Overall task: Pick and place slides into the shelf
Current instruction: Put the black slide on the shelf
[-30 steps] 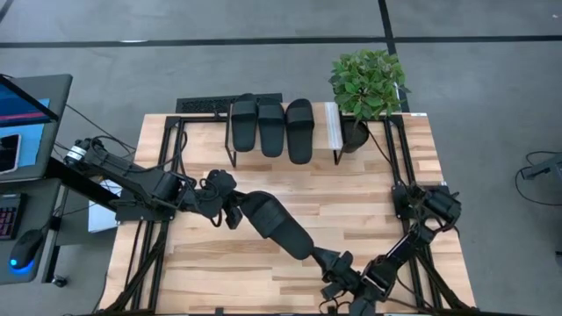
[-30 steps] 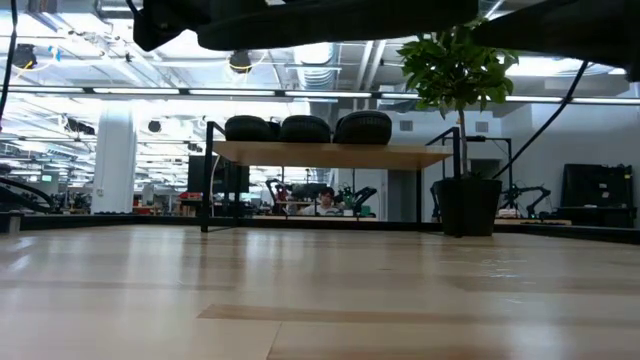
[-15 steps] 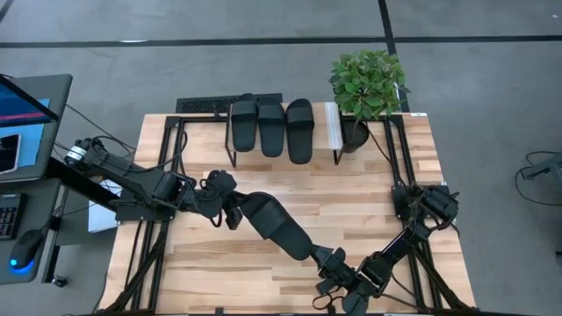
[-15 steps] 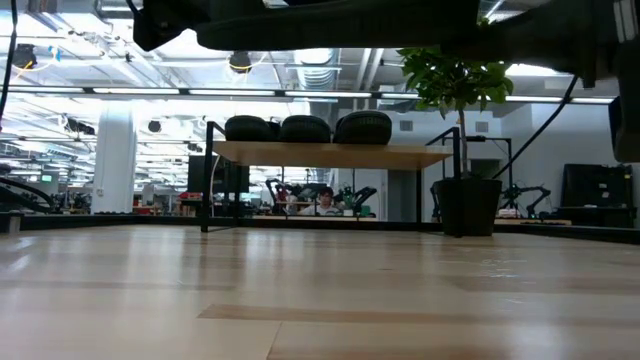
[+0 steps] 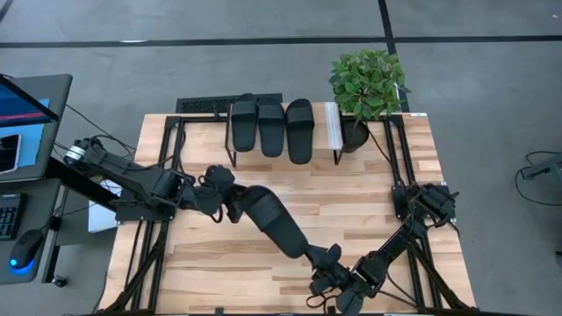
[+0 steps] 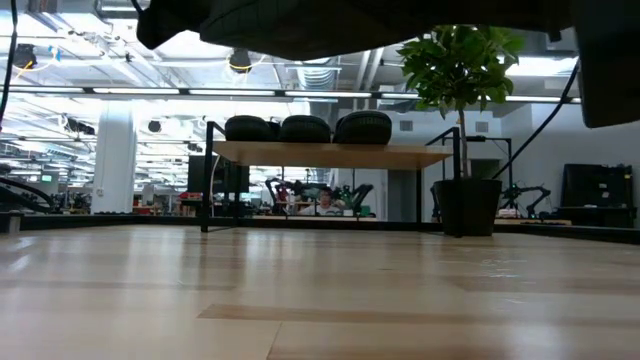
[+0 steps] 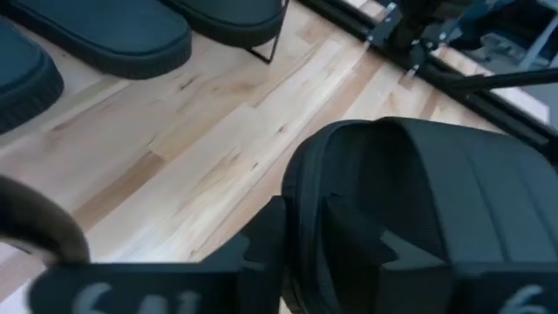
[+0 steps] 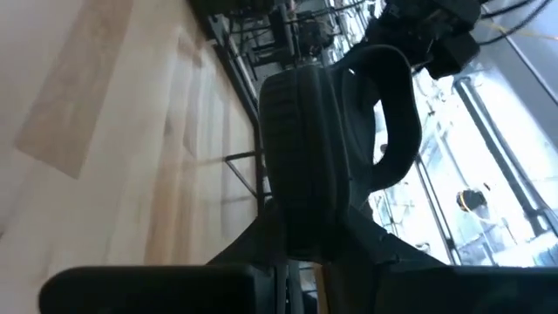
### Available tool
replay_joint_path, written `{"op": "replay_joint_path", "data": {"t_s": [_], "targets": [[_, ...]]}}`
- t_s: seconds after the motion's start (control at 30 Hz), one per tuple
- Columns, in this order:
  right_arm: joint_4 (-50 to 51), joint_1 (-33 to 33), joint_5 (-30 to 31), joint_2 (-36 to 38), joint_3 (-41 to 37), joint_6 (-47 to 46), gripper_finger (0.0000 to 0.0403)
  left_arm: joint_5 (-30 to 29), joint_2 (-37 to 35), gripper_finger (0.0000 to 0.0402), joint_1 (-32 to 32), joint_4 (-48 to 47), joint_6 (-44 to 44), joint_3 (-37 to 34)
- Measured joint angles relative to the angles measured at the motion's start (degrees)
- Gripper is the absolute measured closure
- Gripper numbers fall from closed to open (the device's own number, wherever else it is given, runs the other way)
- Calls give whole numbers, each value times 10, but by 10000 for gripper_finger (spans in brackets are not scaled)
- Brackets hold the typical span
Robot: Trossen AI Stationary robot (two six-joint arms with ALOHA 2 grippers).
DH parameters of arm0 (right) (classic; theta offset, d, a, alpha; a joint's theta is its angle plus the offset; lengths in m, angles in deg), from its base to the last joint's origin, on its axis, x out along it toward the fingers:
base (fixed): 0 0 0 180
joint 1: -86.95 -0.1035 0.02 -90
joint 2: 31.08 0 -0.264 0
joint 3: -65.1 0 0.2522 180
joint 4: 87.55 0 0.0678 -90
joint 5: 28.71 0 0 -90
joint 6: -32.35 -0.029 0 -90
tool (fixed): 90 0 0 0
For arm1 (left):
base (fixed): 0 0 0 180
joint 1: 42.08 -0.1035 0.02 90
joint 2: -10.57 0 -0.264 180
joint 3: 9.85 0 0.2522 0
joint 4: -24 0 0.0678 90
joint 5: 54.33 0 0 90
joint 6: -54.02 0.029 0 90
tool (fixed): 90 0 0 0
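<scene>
One black slide (image 5: 277,224) hangs in the air over the middle of the table, slanting from my left gripper (image 5: 233,204) to my right gripper (image 5: 320,262); each gripper is shut on one end. In the low view the slide (image 6: 330,20) shows only as a dark shape at the top. Three more slides (image 5: 270,125) lie side by side, soles down, on the shelf (image 5: 331,127) at the table's far edge. My left gripper holds the slide's strap end (image 7: 301,218), coming from the table's left and slanting down. One finger (image 7: 261,253) lies against the sole's edge; the other is beside it. The slide is clear of the table. My right gripper pinches the slide's heel end (image 8: 301,222) between its two fingers, coming level from the table's near right and along the slide. The strap (image 8: 397,113) stands at the far end, turned sideways. The slide is lifted clear.
A potted plant (image 5: 367,83) stands at the shelf's right end. A black flat object (image 5: 202,105) lies behind the shelf on the left. Bare plank table (image 5: 369,193) lies between the held slide and the shelf. A desk with a screen (image 5: 26,114) stands off to the left.
My right gripper has moved toward the table's left, up to the slide's heel end, and has taken hold of it. The slide stays in the air, its heel end shifted slightly toward the left.
</scene>
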Motion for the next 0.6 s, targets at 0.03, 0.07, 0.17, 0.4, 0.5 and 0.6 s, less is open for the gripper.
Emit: {"op": "replay_joint_path", "data": {"t_s": [0.03, 0.07, 0.17, 0.4, 0.5, 0.6], "targets": [[0, 0, 5, 0, 0, 0, 350, 0, -4, 330, 0, 1, 0, 0], [-1, 0, 6, 0, 1, 0, 350, 0, -9, 320, 0, 3, 1, 0], [-2, -1, 11, 0, 1, 0, 351, 9, -27, 294, -2, 17, 12, 0], [-2, -1, 18, 0, 2, 0, 351, 75, -98, 259, 0, 38, 33, 1], [-4, 1, 31, 0, 2, -4, 351, 83, -127, 255, 1, 43, 38, 1], [-2, 4, 34, 0, 2, -11, 353, 82, -153, 254, 5, 41, 42, 1]]}}
